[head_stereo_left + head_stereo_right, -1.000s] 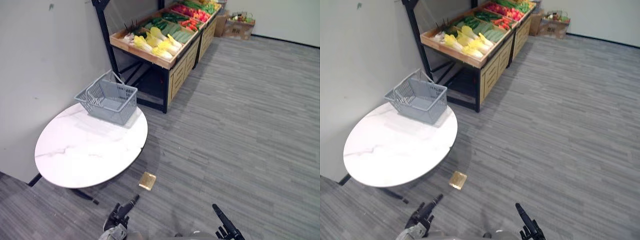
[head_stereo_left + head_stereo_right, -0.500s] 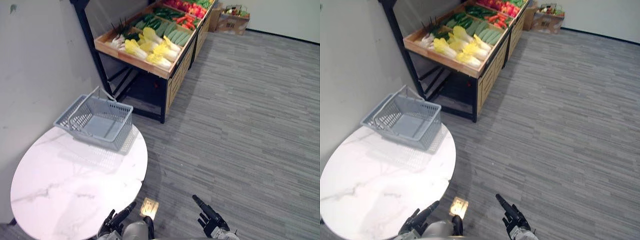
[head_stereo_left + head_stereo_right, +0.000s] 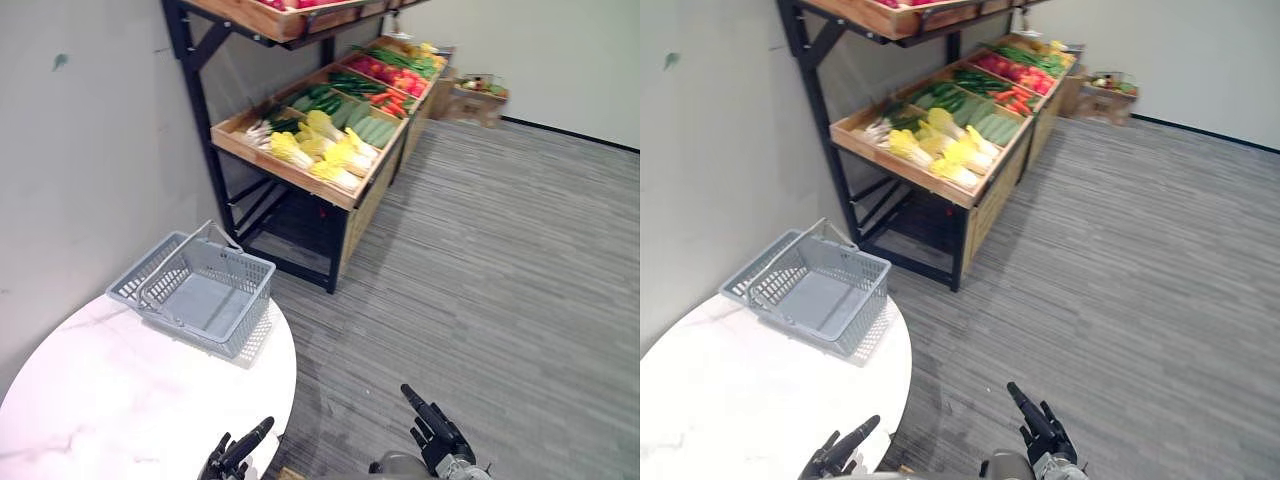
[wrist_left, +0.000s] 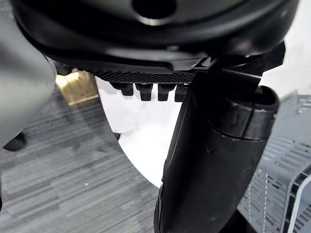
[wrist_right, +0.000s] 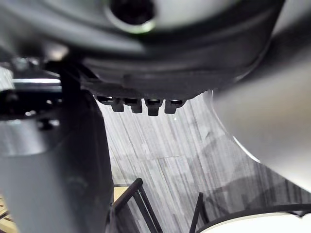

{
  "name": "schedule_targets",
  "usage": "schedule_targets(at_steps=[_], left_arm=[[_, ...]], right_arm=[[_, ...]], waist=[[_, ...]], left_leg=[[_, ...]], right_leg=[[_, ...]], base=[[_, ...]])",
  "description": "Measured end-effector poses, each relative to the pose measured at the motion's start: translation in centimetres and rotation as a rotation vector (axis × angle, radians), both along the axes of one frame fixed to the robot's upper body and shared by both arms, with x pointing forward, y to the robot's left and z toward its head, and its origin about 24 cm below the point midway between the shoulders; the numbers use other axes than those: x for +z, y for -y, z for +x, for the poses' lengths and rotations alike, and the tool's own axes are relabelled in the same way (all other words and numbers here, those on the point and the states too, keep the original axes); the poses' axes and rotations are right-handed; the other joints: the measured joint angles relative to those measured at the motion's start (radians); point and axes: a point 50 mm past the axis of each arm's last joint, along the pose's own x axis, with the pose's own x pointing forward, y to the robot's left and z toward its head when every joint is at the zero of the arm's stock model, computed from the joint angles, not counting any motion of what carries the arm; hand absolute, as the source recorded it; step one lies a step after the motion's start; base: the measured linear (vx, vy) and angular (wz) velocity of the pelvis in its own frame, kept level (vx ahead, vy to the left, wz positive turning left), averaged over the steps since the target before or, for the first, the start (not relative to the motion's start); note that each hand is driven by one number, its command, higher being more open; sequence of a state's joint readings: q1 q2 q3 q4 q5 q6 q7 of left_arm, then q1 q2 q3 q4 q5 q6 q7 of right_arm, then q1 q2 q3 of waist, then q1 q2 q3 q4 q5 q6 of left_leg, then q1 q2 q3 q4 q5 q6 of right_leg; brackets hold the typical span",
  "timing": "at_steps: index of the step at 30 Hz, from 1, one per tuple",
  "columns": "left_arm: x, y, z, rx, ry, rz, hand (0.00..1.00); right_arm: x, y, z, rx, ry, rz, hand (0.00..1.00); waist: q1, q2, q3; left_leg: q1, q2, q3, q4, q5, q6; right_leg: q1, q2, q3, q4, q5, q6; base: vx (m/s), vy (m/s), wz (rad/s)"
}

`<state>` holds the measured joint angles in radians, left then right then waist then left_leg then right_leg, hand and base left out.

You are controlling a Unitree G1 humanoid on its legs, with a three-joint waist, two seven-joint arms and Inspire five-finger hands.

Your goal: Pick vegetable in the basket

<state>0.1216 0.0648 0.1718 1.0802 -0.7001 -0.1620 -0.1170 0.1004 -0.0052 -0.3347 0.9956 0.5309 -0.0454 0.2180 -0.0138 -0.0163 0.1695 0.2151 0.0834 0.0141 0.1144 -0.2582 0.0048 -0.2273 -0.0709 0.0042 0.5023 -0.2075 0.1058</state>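
Lighting is bright and even, from overhead. Deep shade lies beneath the produce stand (image 3: 322, 172). The basket (image 3: 195, 290) casts a soft latticed shadow on the faintly glossy white table (image 3: 110, 410).

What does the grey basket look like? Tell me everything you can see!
The basket is grey, looks like plastic, and is rectangular with see-through lattice walls and a solid flat floor. It has thin handles, one of them tipped up above the rim. It stands upright and has nothing inside it. It sits near the far edge of the round white table, which looks like marble. Nothing but the table touches it.
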Motion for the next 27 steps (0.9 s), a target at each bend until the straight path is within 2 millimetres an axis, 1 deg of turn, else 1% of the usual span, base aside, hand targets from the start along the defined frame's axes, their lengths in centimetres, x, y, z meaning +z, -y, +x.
schedule_targets(at_steps=[1, 2, 3, 4, 5, 6, 7, 8, 9, 10, 11, 12, 13, 14, 15, 16, 17, 18, 19, 20, 21, 22, 23, 24, 25, 26, 27], left_arm=[[0.0, -0.1, -0.1, 0.041, 0.008, -0.004, 1.0], [0.1, -0.3, -0.3, 0.063, 0.013, -0.003, 1.0], [0.0, 0.0, -0.6, 0.105, 0.013, -0.016, 1.0], [-0.1, 0.6, -1.0, 0.127, 0.007, -0.031, 1.0], [-0.1, 1.2, -0.8, 0.129, 0.018, -0.046, 1.0], [-0.1, 1.3, -0.8, 0.134, 0.022, -0.048, 1.0], [-0.1, 1.3, -0.9, 0.136, 0.024, -0.051, 1.0], [0.0, 1.4, -0.6, 0.137, 0.034, -0.055, 1.0], [0.2, 1.3, -0.3, 0.124, 0.059, -0.064, 1.0], [0.3, 1.2, -0.1, 0.12, 0.077, -0.064, 1.0], [0.5, 1.1, 0.0, 0.114, 0.092, -0.062, 1.0], [0.6, 1.0, 0.2, 0.11, 0.102, -0.061, 1.0], [0.6, 0.9, 0.3, 0.106, 0.109, -0.059, 1.0], [0.7, 0.8, 0.4, 0.096, 0.112, -0.056, 1.0], [0.8, 0.8, 0.7, 0.083, 0.117, -0.055, 1.0], [0.8, 1.0, 1.3, 0.069, 0.123, -0.068, 1.0], [0.7, 1.1, 1.5, 0.068, 0.12, -0.07, 1.0], [0.8, 0.7, 2.0, 0.027, 0.114, -0.053, 1.0], [0.6, 1.9, 2.6, -0.048, 0.09, -0.08, 1.0], [0.6, 2.5, 2.8, -0.091, 0.089, -0.087, 1.0], [0.6, 3.5, 3.2, -0.14, 0.097, -0.107, 1.0], [0.7, 4.3, 3.6, -0.174, 0.106, -0.121, 1.0], [0.7, 4.5, 3.8, -0.187, 0.111, -0.122, 1.0], [0.8, 4.4, 3.9, -0.199, 0.107, -0.115, 1.0], [0.8, 4.4, 3.9, -0.201, 0.106, -0.112, 1.0], [0.7, 4.1, 3.9, -0.2, 0.093, -0.101, 1.0], [0.7, 4.0, 3.8, -0.199, 0.088, -0.101, 1.0]], right_arm=[[-0.3, -0.1, -1.1, -0.009, -0.029, 0.002, 0.0], [-0.4, -0.3, -1.8, -0.015, -0.044, 0.006, 0.0], [-0.5, 0.2, -2.2, -0.034, -0.06, 0.01, 0.0], [-0.3, 1.1, -2.1, -0.023, -0.06, -0.023, 0.0], [-0.2, 1.5, -1.7, -0.021, -0.051, -0.042, 0.0], [-0.2, 1.3, -1.4, -0.011, -0.047, -0.041, 0.0], [-0.1, 1.1, -1.1, 0.046, -0.046, -0.056, 0.0], [-0.1, 1.0, -1.1, 0.059, -0.045, -0.059, 0.0], [-0.1, 0.8, -1.1, 0.064, -0.046, -0.057, 0.0], [-0.2, 0.5, -1.1, 0.065, -0.049, -0.054, 0.0], [-0.2, 0.4, -1.2, 0.054, -0.054, -0.049, 0.0], [-0.3, 0.3, -1.4, 0.04, -0.06, -0.045, 0.0], [-0.4, 0.2, -1.9, 0.027, -0.073, -0.042, 0.0], [-0.5, 0.2, -2.3, 0.015, -0.092, -0.047, 0.0], [-0.5, 0.4, -2.3, 0.007, -0.09, -0.052, 0.0], [-0.2, 0.6, -2.0, -0.012, -0.065, -0.059, 0.0], [-0.2, 0.5, -1.9, -0.02, -0.056, -0.057, 0.0], [-0.2, -0.2, -2.1, -0.057, -0.049, -0.033, 0.0], [-0.4, 0.3, -2.6, -0.111, -0.07, -0.034, 0.0], [-0.4, 0.4, -2.9, -0.125, -0.078, -0.038, 0.0], [-0.4, 0.6, -2.9, -0.124, -0.081, -0.047, 0.0], [-0.3, 1.0, -2.8, -0.113, -0.081, -0.056, 0.0], [-0.3, 0.9, -2.5, -0.109, -0.081, -0.051, 0.0], [-0.3, 0.8, -2.1, -0.097, -0.071, -0.048, 0.0], [-0.3, 0.7, -2.0, -0.095, -0.07, -0.047, 0.0], [-0.3, 0.5, -1.8, -0.082, -0.069, -0.044, 0.0], [-0.4, 0.5, -1.9, -0.081, -0.072, -0.042, 0.0]], waist=[[0.0, -0.006, 0.001], [0.0, -0.015, -0.002], [-0.002, -0.009, -0.001], [0.003, 0.023, -0.004], [0.01, 0.043, -0.004], [0.01, 0.046, -0.004], [0.01, 0.047, -0.006], [0.01, 0.046, -0.007], [0.012, 0.037, -0.011], [0.014, 0.026, -0.014], [0.014, 0.015, -0.025], [0.014, 0.008, -0.036], [0.013, 0.002, -0.048], [0.013, -0.007, -0.065], [0.01, -0.006, -0.064], [-0.006, 0.016, -0.06], [-0.019, 0.024, -0.065], [-0.032, -0.009, -0.055], [-0.05, 0.01, -0.054], [-0.052, 0.011, -0.056], [-0.052, 0.025, -0.057], [-0.049, 0.036, -0.057], [-0.045, 0.035, -0.056], [-0.043, 0.028, -0.053], [-0.043, 0.027, -0.052], [-0.043, 0.02, -0.046], [-0.042, 0.018, -0.044]], left_leg=[[0.004, 0.008, -0.059, 0.007, -0.023, -0.021], [0.005, 0.005, -0.086, 0.016, -0.039, -0.036], [0.011, 0.022, -0.135, 0.035, -0.068, -0.058], [0.007, 0.051, -0.148, 0.049, -0.072, -0.068], [0.008, 0.074, -0.156, 0.058, -0.069, -0.078], [0.011, 0.087, -0.155, 0.058, -0.061, -0.092], [0.014, 0.111, -0.155, 0.055, -0.028, -0.115], [0.014, 0.118, -0.155, 0.052, -0.01, -0.114], [0.011, 0.123, -0.149, 0.044, 0.033, -0.109], [0.005, 0.123, -0.139, 0.041, 0.065, -0.112], [-0.007, 0.123, -0.119, 0.037, 0.1, -0.118], [-0.018, 0.123, -0.089, 0.031, 0.127, -0.137], [-0.028, 0.121, -0.063, 0.026, 0.15, -0.138], [-0.039, 0.118, -0.017, 0.013, 0.188, -0.131], [-0.045, 0.122, 0.011, 0.013, 0.205, -0.126], [-0.065, 0.156, 0.058, 0.024, 0.211, -0.122], [-0.075, 0.177, 0.087, 0.021, 0.21, -0.122], [-0.084, 0.174, 0.171, 0.023, 0.209, -0.125], [-0.094, 0.192, 0.268, 0.005, 0.215, -0.125], [-0.091, 0.179, 0.303, -0.025, 0.227, -0.13], [-0.079, 0.156, 0.34, -0.088, 0.249, -0.125], [-0.074, 0.145, 0.34, -0.128, 0.263, -0.13], [-0.074, 0.14, 0.341, -0.139, 0.263, -0.13], [-0.071, 0.128, 0.342, -0.15, 0.263, -0.13], [-0.07, 0.126, 0.343, -0.151, 0.263, -0.13], [-0.061, 0.115, 0.35, -0.159, 0.257, -0.139], [-0.058, 0.113, 0.353, -0.16, 0.252, -0.143]], right_leg=[[0.001, 0.0, 0.076, -0.116, 0.04, 0.02], [0.005, -0.001, 0.12, -0.164, 0.052, 0.029], [0.013, 0.011, 0.117, -0.131, 0.125, 0.016], [0.012, 0.022, 0.078, -0.097, 0.086, 0.0], [0.016, 0.029, 0.036, -0.05, 0.04, -0.02], [0.022, 0.031, 0.017, -0.03, 0.022, -0.031], [0.047, 0.033, -0.028, -0.003, -0.002, -0.051], [0.057, 0.033, -0.04, 0.003, -0.004, -0.054], [0.077, 0.026, -0.054, 0.003, -0.005, -0.055], [0.096, 0.018, -0.065, -0.004, -0.005, -0.056], [0.119, 0.004, -0.088, -0.014, -0.005, -0.056], [0.133, -0.006, -0.103, -0.02, -0.005, -0.056], [0.146, -0.014, -0.122, -0.021, -0.005, -0.057], [0.143, -0.03, -0.142, 0.019, -0.001, -0.062], [0.118, -0.035, -0.142, 0.084, 0.012, -0.084], [0.042, -0.008, -0.129, 0.154, -0.034, -0.076], [0.072, 0.022, -0.125, -0.02, -0.059, -0.08], [0.153, 0.005, -0.164, -0.276, 0.104, -0.091], [0.175, 0.006, -0.238, -0.277, 0.124, -0.101], [0.181, 0.001, -0.252, -0.277, 0.124, -0.101], [0.189, -0.002, -0.264, -0.278, 0.123, -0.1], [0.193, -0.001, -0.261, -0.28, 0.117, -0.094], [0.193, 0.001, -0.252, -0.281, 0.112, -0.086], [0.195, -0.006, -0.243, -0.291, 0.111, -0.084], [0.196, -0.008, -0.241, -0.293, 0.111, -0.084], [0.207, -0.013, -0.225, -0.316, 0.113, -0.081], [0.212, -0.013, -0.221, -0.325, 0.117, -0.075]], base=[[0.29, -0.344, 1.48], [0.44, -0.494, 1.42], [0.4, -0.421, 1.08], [0.51, -0.478, 1.12], [0.34, -0.291, 0.77], [0.48, -0.411, 0.98], [0.38, -0.326, 0.85], [0.41, -0.351, 1.13], [0.3, -0.246, 0.98], [0.29, -0.228, 1.24], [0.28, -0.191, 1.19], [0.25, -0.15, 1.27], [0.28, -0.153, 1.34], [0.21, -0.11, 1.23], [0.13, -0.101, 1.41], [0.05, -0.098, 1.26], [0.07, -0.161, 1.82], [0.07, -0.148, 2.0], [0.08, -0.092, 1.92], [0.08, 0.021, 1.54], [0.12, 0.115, 1.12], [0.11, 0.11, 0.91], [0.05, 0.108, 0.45], [0.0, 0.06, 0.09], [-0.04, 0.1, -0.08], [-0.06, 0.09, -0.1], [-0.09, 0.112, -0.14]])
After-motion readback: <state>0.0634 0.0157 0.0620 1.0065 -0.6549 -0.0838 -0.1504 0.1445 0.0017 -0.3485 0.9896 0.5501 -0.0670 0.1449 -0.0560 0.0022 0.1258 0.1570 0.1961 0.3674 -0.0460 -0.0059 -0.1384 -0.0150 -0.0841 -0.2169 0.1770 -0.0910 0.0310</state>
